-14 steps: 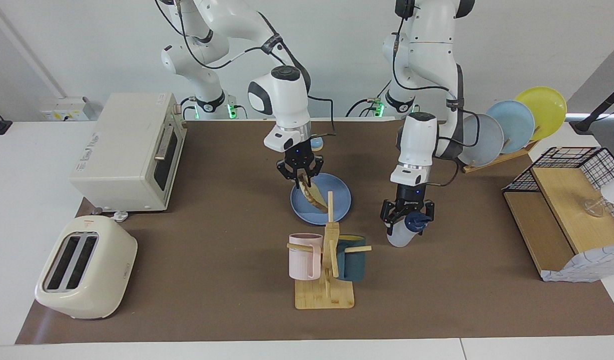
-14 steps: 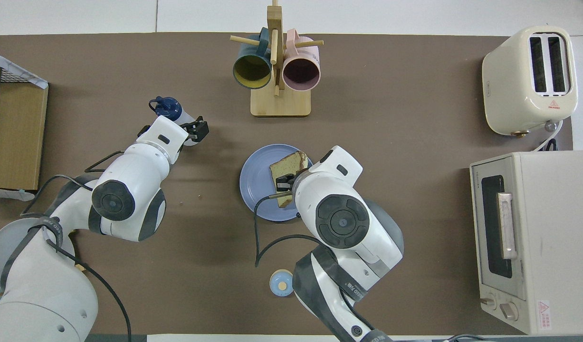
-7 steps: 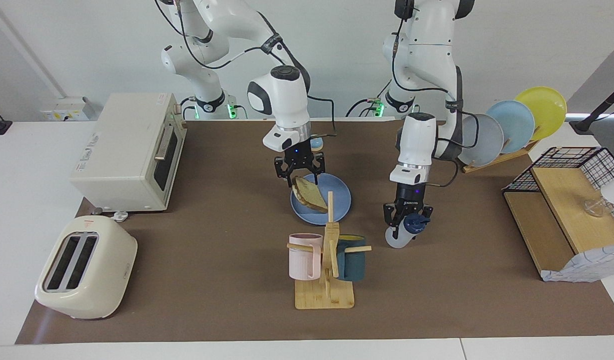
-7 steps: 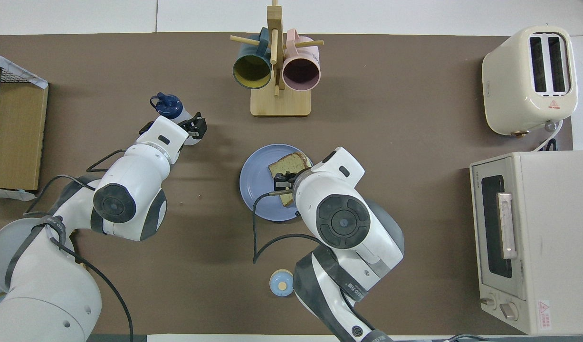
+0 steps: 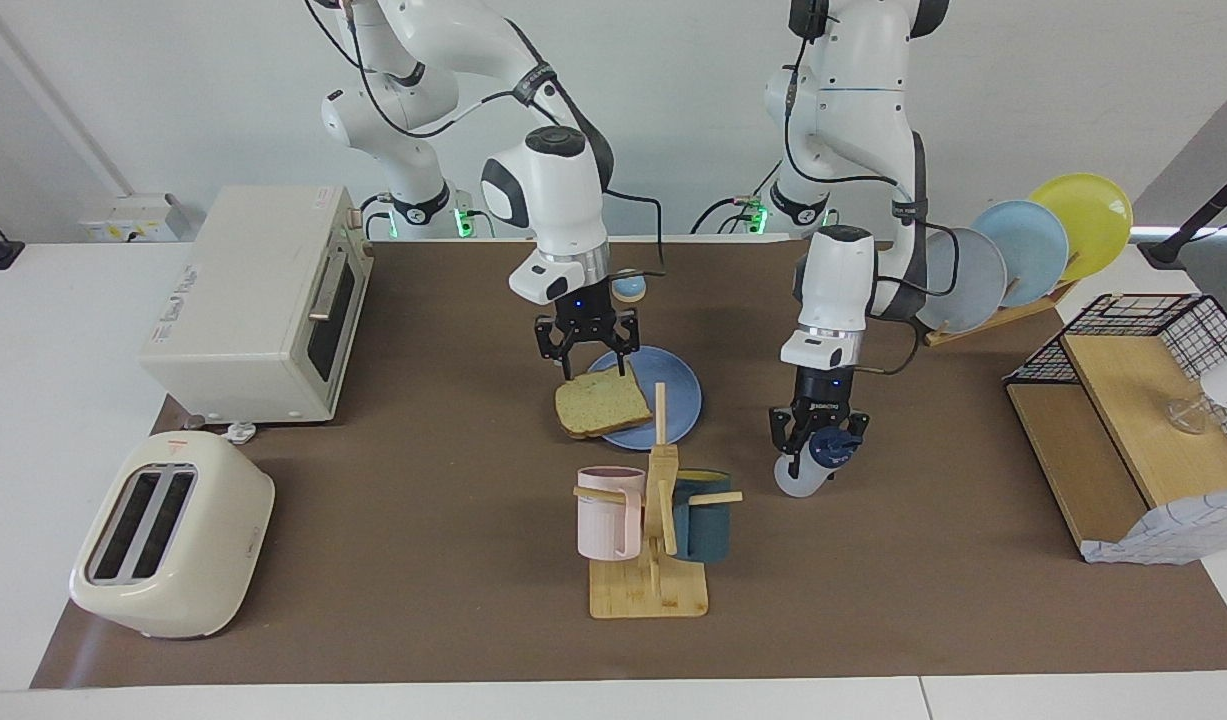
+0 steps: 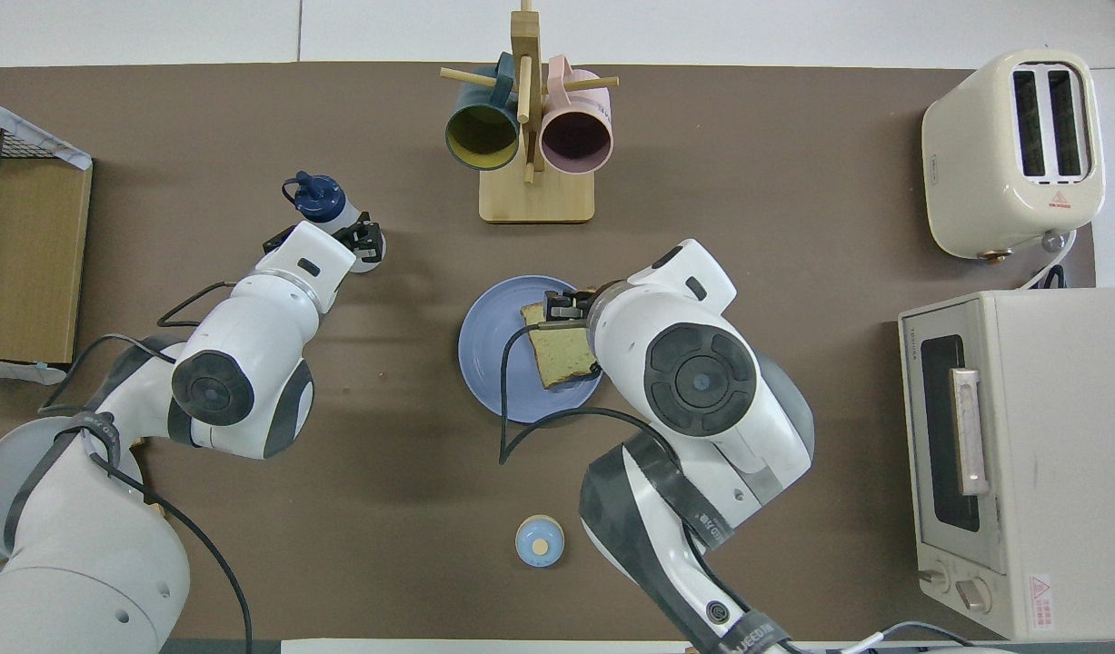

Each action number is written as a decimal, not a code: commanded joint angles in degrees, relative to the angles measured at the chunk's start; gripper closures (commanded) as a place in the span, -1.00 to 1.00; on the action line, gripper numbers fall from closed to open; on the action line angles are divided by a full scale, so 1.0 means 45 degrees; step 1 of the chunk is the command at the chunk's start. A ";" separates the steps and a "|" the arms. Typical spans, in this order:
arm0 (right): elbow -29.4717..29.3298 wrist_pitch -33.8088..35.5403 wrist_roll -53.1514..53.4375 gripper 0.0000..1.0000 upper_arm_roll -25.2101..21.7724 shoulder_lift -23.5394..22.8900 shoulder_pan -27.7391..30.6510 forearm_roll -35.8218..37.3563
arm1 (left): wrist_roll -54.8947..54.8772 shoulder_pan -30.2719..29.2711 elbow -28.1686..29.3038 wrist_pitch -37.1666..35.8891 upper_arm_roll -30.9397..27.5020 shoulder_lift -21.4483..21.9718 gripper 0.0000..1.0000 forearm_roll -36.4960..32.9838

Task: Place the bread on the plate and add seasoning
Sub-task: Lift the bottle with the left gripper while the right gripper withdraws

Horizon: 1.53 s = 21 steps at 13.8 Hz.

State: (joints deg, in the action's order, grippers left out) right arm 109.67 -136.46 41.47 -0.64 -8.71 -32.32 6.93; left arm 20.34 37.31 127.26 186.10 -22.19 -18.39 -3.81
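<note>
Tan square bread (image 5: 603,404) lies flat, overhanging the blue plate (image 5: 673,385)

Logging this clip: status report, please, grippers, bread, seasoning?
Right gripper open, above bread. Bread flat on plate, overhanging its rim. Left gripper closing on seasoning bottle, tilted. Mug rack close by the plate.

Left gripper (image 5: 811,450) pointing down with fingers still closing, right gripper (image 5: 585,352) hanging raised with jaws apart, both arms reaching forward
</note>
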 commanded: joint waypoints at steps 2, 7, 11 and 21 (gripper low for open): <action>-0.1028 0.1336 -0.0191 -0.66 -0.0014 -0.0136 0.0442 -0.0037 | -0.0418 -0.0205 -0.2082 -0.2946 0.0029 0.0023 1.00 -0.0072; -0.2946 0.5495 -0.3368 -0.66 -0.0014 0.0466 0.2726 -0.0154 | -0.0731 -0.0185 -0.3650 -0.5941 0.0264 0.0120 1.00 -0.0033; -0.2946 0.8326 -0.5264 -0.83 -0.0034 0.1873 0.4017 -0.0154 | -0.0789 -0.0185 -0.4198 -0.7659 0.0654 0.0530 1.00 0.0240; -0.4392 1.2434 -0.8903 -1.00 -0.0269 0.2071 0.6148 -0.0818 | -0.3465 -0.0166 -0.4550 -1.2386 0.1162 0.3028 1.00 0.2389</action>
State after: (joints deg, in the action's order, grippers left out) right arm 91.13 -82.49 2.99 -2.22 1.00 -5.12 4.49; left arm 7.77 36.73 107.01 135.63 -17.10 -8.46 5.49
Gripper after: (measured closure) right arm 0.000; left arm 0.568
